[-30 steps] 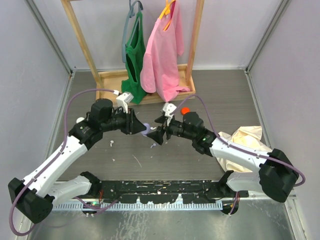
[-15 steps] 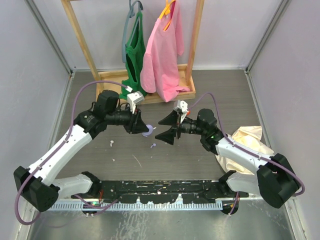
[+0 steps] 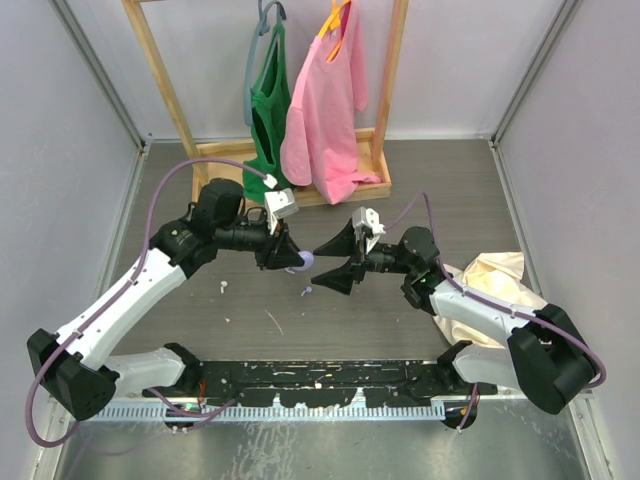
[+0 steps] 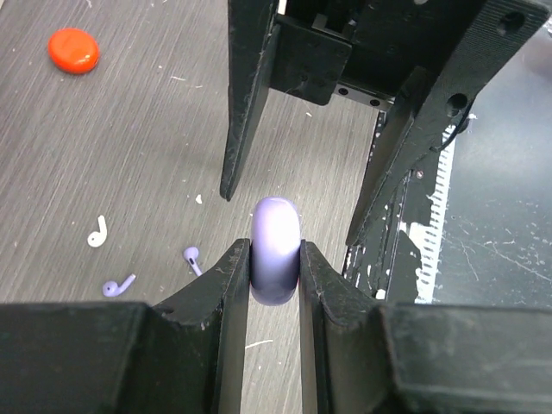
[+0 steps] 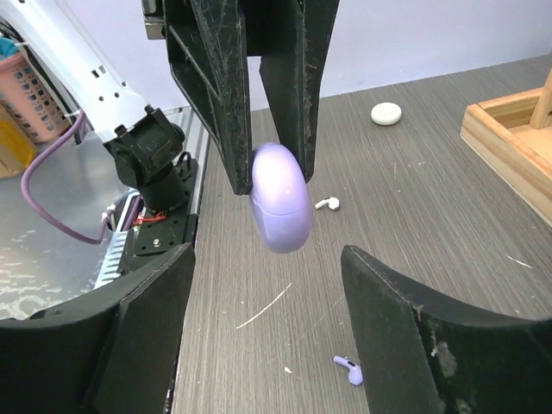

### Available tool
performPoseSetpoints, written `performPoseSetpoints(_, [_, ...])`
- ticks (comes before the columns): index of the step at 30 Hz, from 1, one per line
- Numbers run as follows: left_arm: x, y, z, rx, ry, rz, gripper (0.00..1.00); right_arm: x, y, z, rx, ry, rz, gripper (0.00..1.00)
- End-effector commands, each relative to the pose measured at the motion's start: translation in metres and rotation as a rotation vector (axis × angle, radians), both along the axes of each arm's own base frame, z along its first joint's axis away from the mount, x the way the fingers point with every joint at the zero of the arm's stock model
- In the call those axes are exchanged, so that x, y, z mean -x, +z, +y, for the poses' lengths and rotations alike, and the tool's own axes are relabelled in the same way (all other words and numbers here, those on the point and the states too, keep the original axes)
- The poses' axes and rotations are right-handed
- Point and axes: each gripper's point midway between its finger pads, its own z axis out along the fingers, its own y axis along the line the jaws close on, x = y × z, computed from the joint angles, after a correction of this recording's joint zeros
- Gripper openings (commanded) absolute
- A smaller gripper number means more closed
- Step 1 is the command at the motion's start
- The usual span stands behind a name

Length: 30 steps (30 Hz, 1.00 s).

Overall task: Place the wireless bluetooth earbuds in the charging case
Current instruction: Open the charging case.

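My left gripper (image 4: 274, 259) is shut on the lavender charging case (image 4: 276, 250) and holds it above the table (image 3: 302, 262); the case looks closed. The right gripper (image 5: 269, 259) stands open facing the case (image 5: 280, 198), its fingers apart on either side and not touching it. Two lavender earbuds lie on the table below, one (image 4: 191, 257) beside the left fingers and another (image 4: 116, 286) further left. One earbud (image 5: 349, 369) shows near the right finger, and also from above (image 3: 307, 292).
A white earbud (image 4: 97, 233) and a red disc (image 4: 73, 49) lie on the table, with a white disc (image 5: 385, 113) further off. A wooden rack (image 3: 320, 110) with green and pink garments stands at the back. Beige cloth (image 3: 490, 275) lies right.
The right gripper stayed close to the case and its jaws narrowed somewhat. The left gripper carried the case slightly rightward.
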Motion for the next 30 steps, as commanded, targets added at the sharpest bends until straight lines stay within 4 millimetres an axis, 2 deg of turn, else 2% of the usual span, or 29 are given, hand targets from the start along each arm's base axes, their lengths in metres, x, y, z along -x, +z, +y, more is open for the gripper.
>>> performPoseSetpoints(1, [0.001,0.030,-0.015,0.066,-0.085,-0.133,0.12,0.007,0.019,-0.002,-0.072,0.028,-0.084,0.73])
performPoseSetpoints(11, [0.006,0.033,-0.027,0.073,-0.122,-0.179,0.13,0.012,0.016,-0.003,-0.074,0.049,-0.082,0.65])
performPoseSetpoints(21, [0.011,0.037,-0.035,0.088,-0.155,-0.188,0.13,0.020,0.015,-0.003,-0.084,0.091,-0.094,0.46])
performPoseSetpoints(30, [0.014,0.036,-0.039,0.095,-0.166,-0.192,0.13,0.023,0.014,-0.003,-0.087,0.109,-0.098,0.35])
